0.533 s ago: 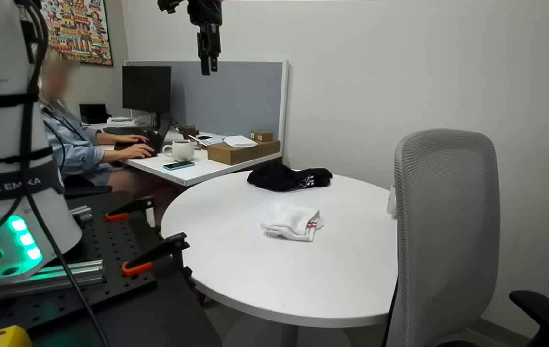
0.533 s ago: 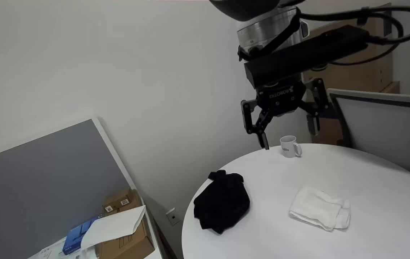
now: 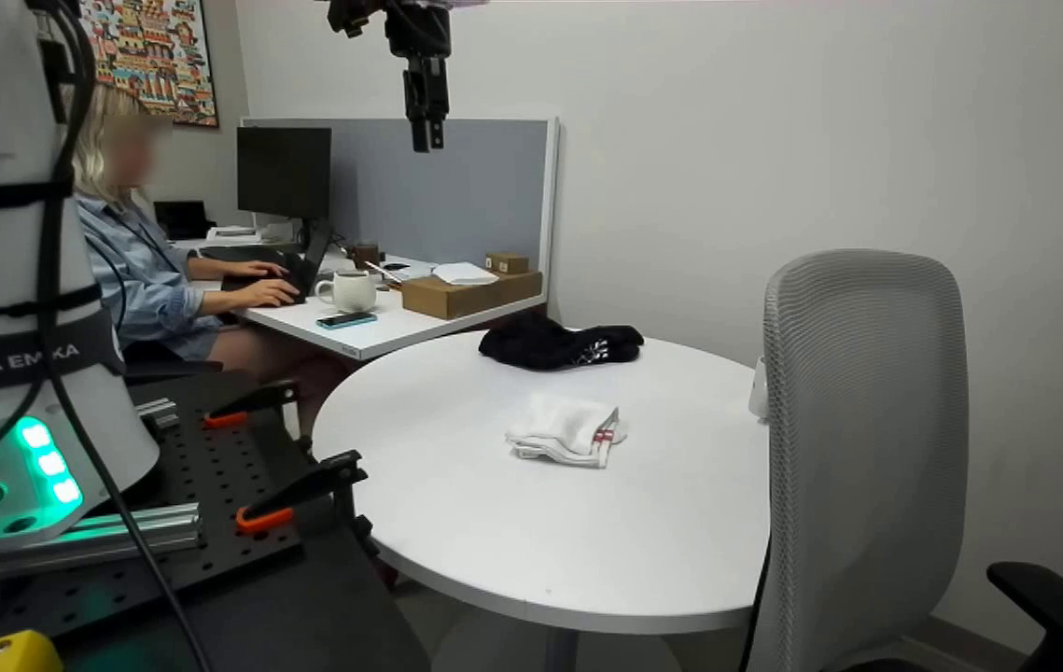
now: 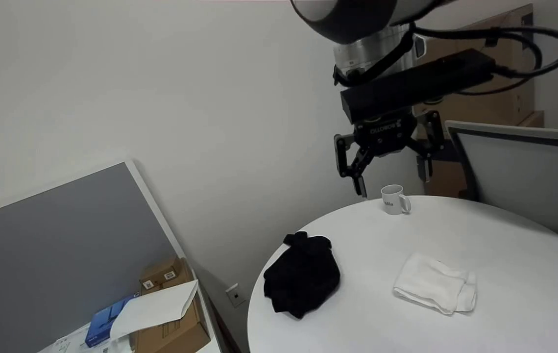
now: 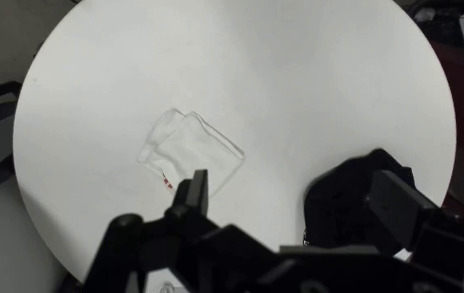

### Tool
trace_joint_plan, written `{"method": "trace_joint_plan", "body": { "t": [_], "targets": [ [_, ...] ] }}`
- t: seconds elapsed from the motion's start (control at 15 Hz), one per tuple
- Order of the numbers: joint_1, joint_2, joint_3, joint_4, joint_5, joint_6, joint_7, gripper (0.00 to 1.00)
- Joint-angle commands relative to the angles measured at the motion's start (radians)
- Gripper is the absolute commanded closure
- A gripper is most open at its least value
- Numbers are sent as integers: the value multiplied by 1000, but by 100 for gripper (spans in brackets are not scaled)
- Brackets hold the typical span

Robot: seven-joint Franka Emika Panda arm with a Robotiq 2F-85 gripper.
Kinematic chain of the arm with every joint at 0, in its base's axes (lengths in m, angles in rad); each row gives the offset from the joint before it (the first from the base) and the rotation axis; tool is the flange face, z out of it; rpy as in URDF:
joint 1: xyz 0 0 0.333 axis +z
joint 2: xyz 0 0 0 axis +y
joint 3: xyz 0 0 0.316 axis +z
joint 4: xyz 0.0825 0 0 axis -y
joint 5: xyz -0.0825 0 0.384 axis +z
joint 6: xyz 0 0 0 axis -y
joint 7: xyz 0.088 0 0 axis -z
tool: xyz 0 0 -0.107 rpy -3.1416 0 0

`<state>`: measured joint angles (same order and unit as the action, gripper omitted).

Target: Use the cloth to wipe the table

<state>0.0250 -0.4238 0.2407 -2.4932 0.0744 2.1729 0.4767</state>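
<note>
A folded white cloth with a red-striped corner lies on the round white table (image 3: 456, 504); the cloth shows in both exterior views (image 3: 564, 429) (image 4: 435, 284) and in the wrist view (image 5: 199, 148). My gripper (image 4: 394, 187) is open and empty, high above the table with its fingers pointing down. It also shows in an exterior view (image 3: 429, 147), edge-on. In the wrist view the fingers (image 5: 293, 177) are wide apart; one overlaps the cloth's near corner, the other overlaps a black cloth item. The gripper touches nothing.
The black cloth item (image 3: 554, 343) (image 4: 303, 274) (image 5: 346, 203) lies near the table edge. A white mug (image 4: 392, 200) stands at the edge, partly hidden by a grey chair (image 3: 867, 439). A desk with a brown box (image 3: 466, 294) adjoins; a person (image 3: 144, 243) sits there.
My gripper has shifted right and slightly down in an exterior view, staying open. The seated person has leaned forward a little. The cloth, black item and mug have not moved.
</note>
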Motion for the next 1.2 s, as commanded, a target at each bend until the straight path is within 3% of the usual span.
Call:
{"method": "trace_joint_plan", "body": {
  "t": [0.0, 0.33, 0.6, 1.13],
  "targets": [
    [-31, 152, -16, 48, -41, 133, 29, 0],
    [-69, 321, -24, 109, -198, 280, 126, 0],
    [-59, 434, -78, 170, -321, 278, 204, 0],
    [-22, 616, -209, 244, -274, 321, 189, 0]
  ]
}}
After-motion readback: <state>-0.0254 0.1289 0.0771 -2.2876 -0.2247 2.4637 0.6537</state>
